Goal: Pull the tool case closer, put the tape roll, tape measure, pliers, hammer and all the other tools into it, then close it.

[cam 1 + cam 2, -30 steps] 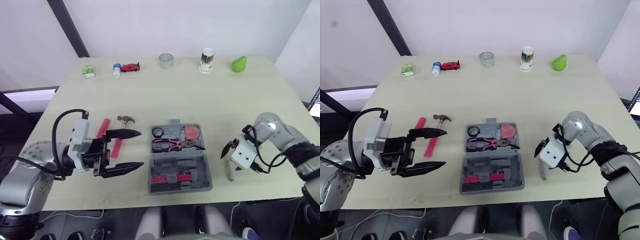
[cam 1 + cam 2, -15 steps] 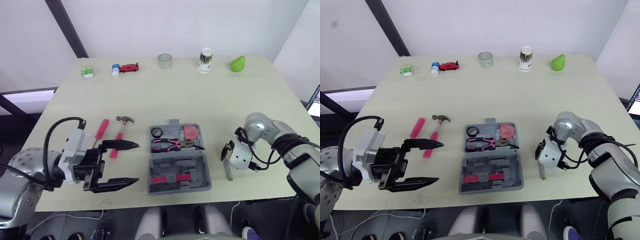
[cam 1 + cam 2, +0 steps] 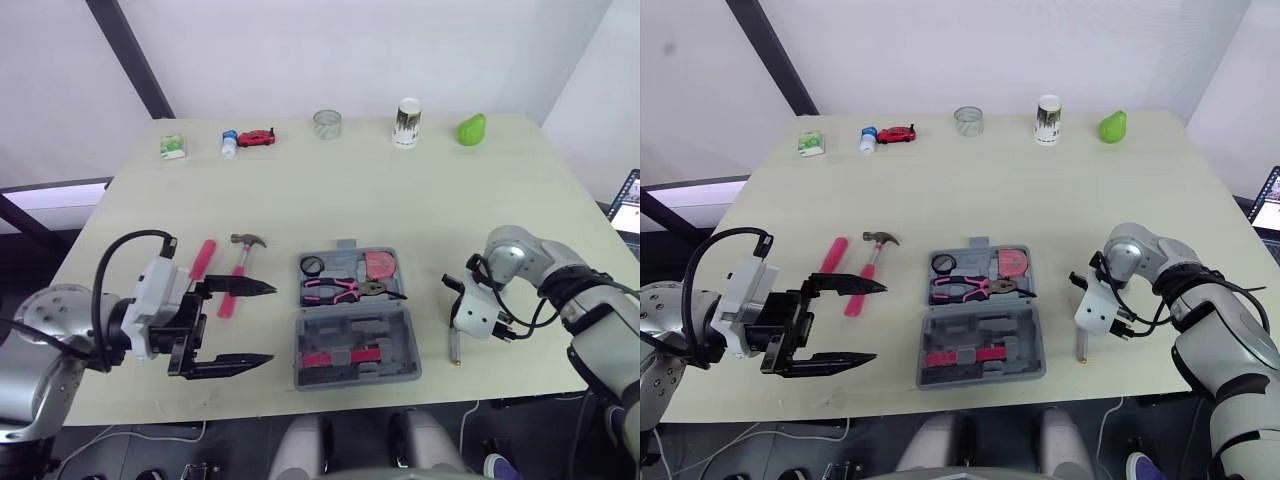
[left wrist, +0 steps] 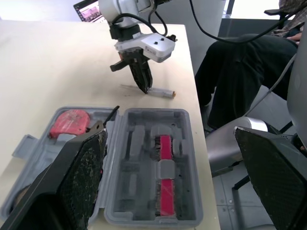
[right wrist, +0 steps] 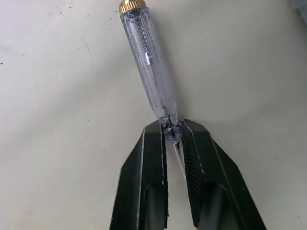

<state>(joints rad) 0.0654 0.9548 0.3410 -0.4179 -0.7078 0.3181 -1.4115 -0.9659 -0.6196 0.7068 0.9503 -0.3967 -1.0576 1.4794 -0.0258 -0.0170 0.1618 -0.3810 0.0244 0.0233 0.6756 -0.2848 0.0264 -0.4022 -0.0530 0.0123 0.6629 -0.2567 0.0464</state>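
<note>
1. Pinching the clear-handled screwdriver (image 5: 148, 67) where handle meets shaft, your right tool (image 5: 171, 134) stands narrow, its fingers (image 5: 144, 191) closed on that thin neck.
2. The screwdriver lies flat on the desk (image 3: 400, 200), just to the right of the open tool case (image 3: 390, 335) and apart from it.
3. The grip sits near the screwdriver's middle, so on a lift the long handle may droop, swing or slide out of the fingers.
4. The fingertips look very close to the desk; pressing lower could scrape them or flick the screwdriver away.
5. The pliers (image 3: 340, 290) and the tape measure (image 3: 382, 266) already fill the far half of the case. A screwdriver dropped across them or over the hinge would likely stop the lid shutting.
6. Your left tool (image 3: 272, 323) hangs wide open over the front-left of the desk, beside the hammer (image 3: 237, 275) and the pink-handled screwdriver (image 3: 203, 258), both on the desk outside the case.
7. With the jaws that wide, a careless reach could knock the hammer or nudge the case.
</note>
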